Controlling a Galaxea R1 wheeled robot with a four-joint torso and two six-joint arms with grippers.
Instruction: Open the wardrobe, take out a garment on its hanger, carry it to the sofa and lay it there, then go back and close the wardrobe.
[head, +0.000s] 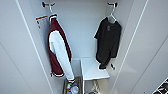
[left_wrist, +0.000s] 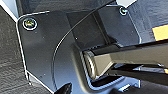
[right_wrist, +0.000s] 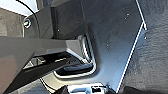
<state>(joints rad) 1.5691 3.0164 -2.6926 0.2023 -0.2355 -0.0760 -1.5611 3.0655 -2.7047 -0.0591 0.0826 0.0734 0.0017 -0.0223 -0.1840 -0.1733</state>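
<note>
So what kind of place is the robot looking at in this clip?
Most likely the inside of an open wardrobe in a home-like room: white walls with black hooks, a black garment on a white hanger, and a maroon jacket with white sleeves hanging opposite.

white wardrobe (head: 82, 32), black garment (head: 108, 42), maroon-white jacket (head: 58, 47)

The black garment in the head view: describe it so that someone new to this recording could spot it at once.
The open wardrobe has plain white walls. On its right wall a black hook holds a white hanger, and the garment hangs from it. It is all black, unlike the maroon jacket with white sleeves opposite.
</note>
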